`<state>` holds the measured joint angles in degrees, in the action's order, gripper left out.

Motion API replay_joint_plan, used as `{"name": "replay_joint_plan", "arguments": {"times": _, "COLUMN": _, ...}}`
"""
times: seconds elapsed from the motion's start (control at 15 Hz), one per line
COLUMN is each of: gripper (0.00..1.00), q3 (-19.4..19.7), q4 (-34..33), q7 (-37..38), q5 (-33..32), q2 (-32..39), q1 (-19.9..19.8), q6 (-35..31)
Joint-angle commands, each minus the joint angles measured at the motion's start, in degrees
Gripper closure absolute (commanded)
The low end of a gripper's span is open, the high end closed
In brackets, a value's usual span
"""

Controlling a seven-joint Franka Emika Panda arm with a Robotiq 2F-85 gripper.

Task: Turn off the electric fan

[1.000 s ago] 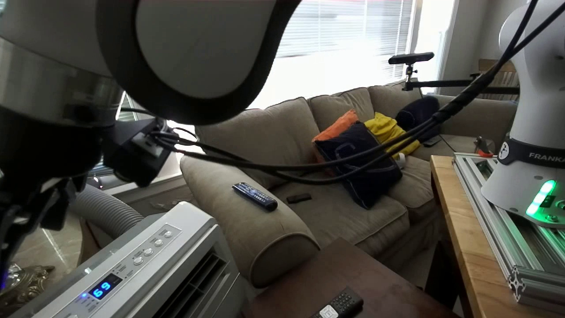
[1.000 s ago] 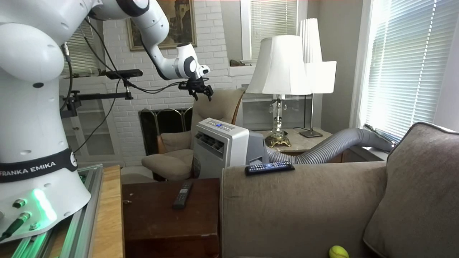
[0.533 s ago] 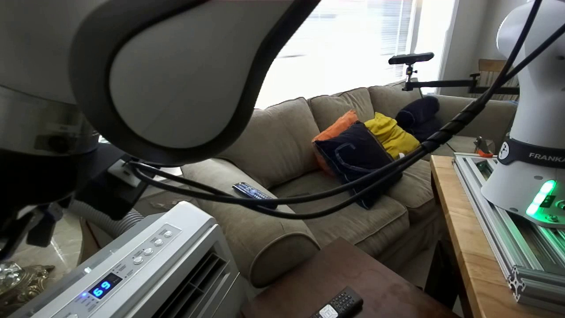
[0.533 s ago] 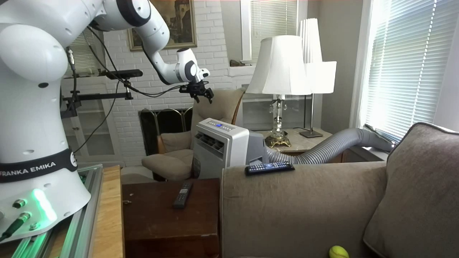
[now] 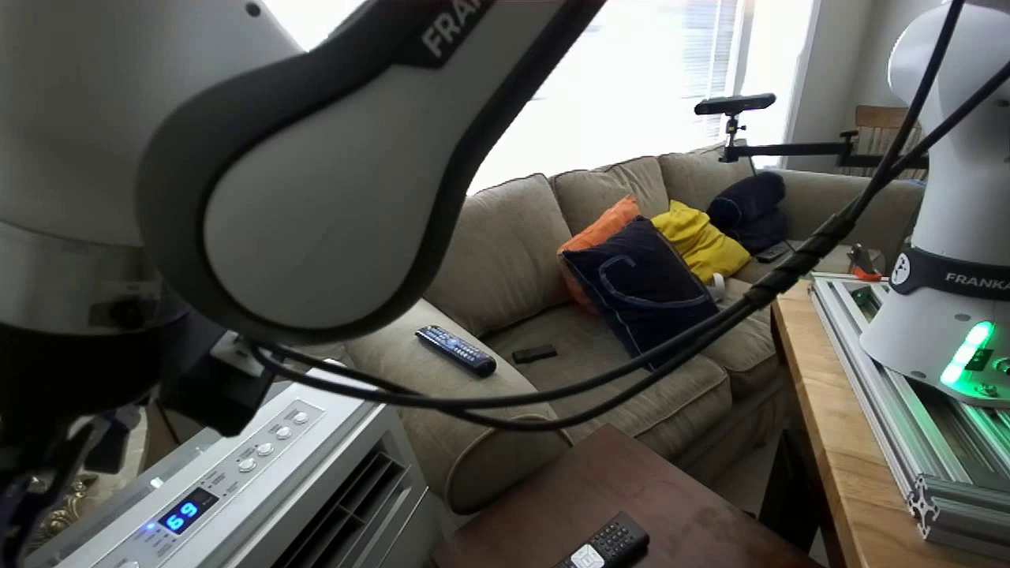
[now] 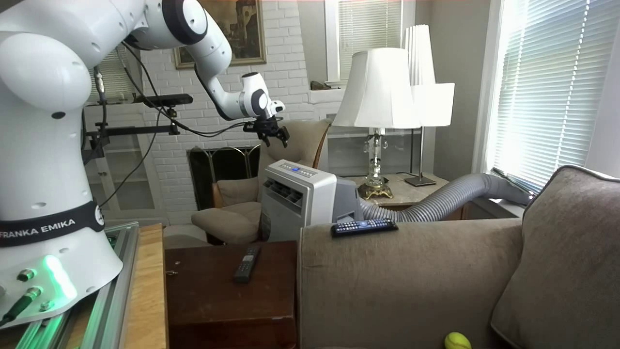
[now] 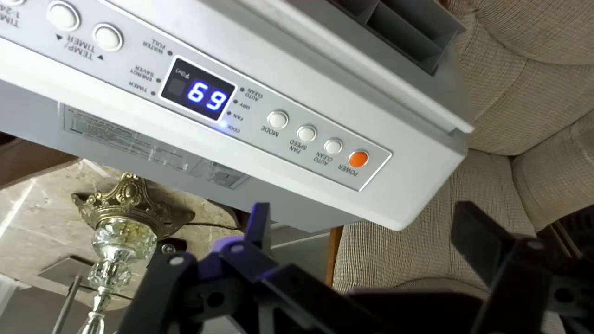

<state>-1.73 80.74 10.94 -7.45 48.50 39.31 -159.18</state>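
The gripper (image 7: 363,227), jaws apart, has sunk nearer the portable air conditioner (image 6: 312,201) (the task's fan) on the sofa arm's (image 6: 407,271) far side; its lit display (image 7: 198,89) suggests the power button (image 7: 358,159) awaits pressing

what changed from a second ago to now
The gripper came down toward the electric fan; the black cables sag lower. Nothing was taken hold of or let go: the gripper is open, holding nothing. Unchanged: the electric fan, its display lit at 69, and the yellow-green ball.
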Motion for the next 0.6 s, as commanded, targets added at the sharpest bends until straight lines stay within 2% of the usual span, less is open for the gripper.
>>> {"name": "replay_joint_plan", "arguments": {"times": 0.0, "gripper": 0.00, "q3": 0.1, "q4": -8.9, "q7": 0.5, "q5": -0.5, "q2": 7.4, "q1": 0.5, "q6": 1.1}}
{"name": "replay_joint_plan", "arguments": {"times": 0.27, "gripper": 0.00, "q3": 0.5, "q4": -15.6, "q7": 0.8, "q5": -0.4, "q2": 12.5, "q1": 1.5, "q6": 1.7}}
{"name": "replay_joint_plan", "arguments": {"times": 0.33, "gripper": 0.25, "q3": 0.5, "q4": -17.2, "q7": 0.9, "q5": -0.3, "q2": 13.6, "q1": 1.9, "q6": 1.7}}
{"name": "replay_joint_plan", "arguments": {"times": 0.4, "gripper": 0.26, "q3": 0.6, "q4": -18.8, "q7": 1.0, "q5": -0.2, "q2": 14.5, "q1": 2.2, "q6": 1.6}}
{"name": "replay_joint_plan", "arguments": {"times": 0.47, "gripper": 0.32, "q3": 0.8, "q4": -20.3, "q7": 1.2, "q5": -0.1, "q2": 15.3, "q1": 2.6, "q6": 1.6}}
{"name": "replay_joint_plan", "arguments": {"times": 0.53, "gripper": 0.43, "q3": 0.9, "q4": -22.3, "q7": 1.2, "q5": -0.1, "q2": 16.4, "q1": 2.9, "q6": 1.9}}
